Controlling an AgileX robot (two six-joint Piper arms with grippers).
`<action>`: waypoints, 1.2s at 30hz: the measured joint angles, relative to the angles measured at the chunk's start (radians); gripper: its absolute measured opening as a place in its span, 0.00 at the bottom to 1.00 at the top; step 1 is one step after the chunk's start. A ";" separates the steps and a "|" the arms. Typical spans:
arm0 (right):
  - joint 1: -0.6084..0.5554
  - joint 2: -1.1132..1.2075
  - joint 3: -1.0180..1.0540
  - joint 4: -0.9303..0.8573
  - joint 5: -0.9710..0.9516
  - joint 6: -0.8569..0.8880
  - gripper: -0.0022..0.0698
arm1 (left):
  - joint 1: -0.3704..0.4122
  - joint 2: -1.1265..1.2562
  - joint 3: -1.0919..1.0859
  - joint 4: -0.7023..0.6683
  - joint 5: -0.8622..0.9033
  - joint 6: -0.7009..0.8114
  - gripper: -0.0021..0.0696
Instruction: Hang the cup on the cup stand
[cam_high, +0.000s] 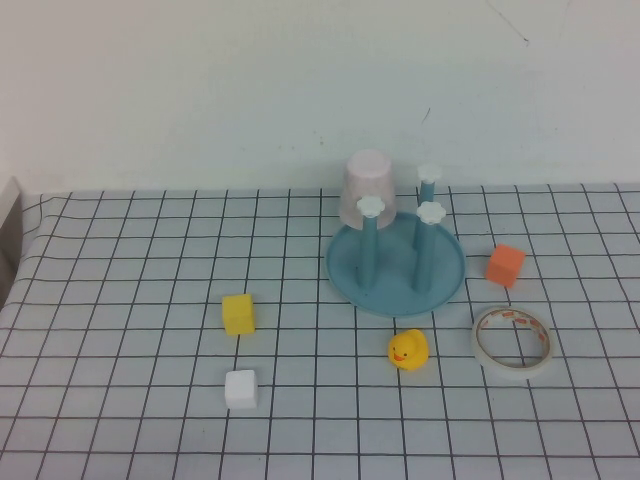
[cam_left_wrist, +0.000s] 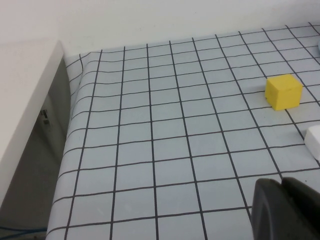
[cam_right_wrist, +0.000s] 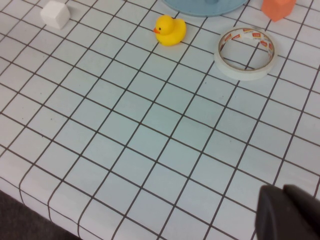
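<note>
**Cup seated on stand; both hands parked and closed**

The cup (cam_high: 367, 186) sits upside down over the far-left peg of the cup stand (cam_high: 396, 265), mouth downward and closed bottom uppermost. It is tilted slightly, and its lower edge lies behind the white flower knob of the near-left peg. The other three pegs are bare, each showing its white flower cap. The stand's round light-blue dish rests on the gridded desk (cam_high: 120, 300), right of centre and toward the far wall.

Loose items on the desk:
- Yellow cube (cam_high: 238, 313): left of the stand, well apart from it.
- White cube (cam_high: 241, 389): directly nearer the robot than the yellow cube.
- Rubber duck (cam_high: 408, 350): just beside the stand's near rim.
- Tape roll (cam_high: 512, 341): lying flat, to the right of the duck.
- Orange cube (cam_high: 505, 265): just beside the stand's right rim.

Neither arm appears in the high view.

Left hand (cam_left_wrist: 284, 210): visible only in the left wrist view, low over the left part of the desk, near its edge. Fingers together, holding nothing.

Right hand (cam_right_wrist: 287, 212): visible only in the right wrist view, over the near desk area, well apart from the tape roll. Fingers together, holding nothing.
</note>
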 joint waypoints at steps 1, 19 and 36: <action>0.000 0.000 0.000 0.000 0.000 0.000 0.03 | 0.000 0.000 0.000 0.000 0.000 0.002 0.03; 0.000 0.000 0.000 0.000 0.000 0.000 0.03 | 0.000 0.000 0.000 0.000 0.000 0.027 0.03; 0.000 0.000 0.000 0.000 0.000 0.000 0.03 | 0.000 0.000 0.000 0.000 0.000 0.021 0.03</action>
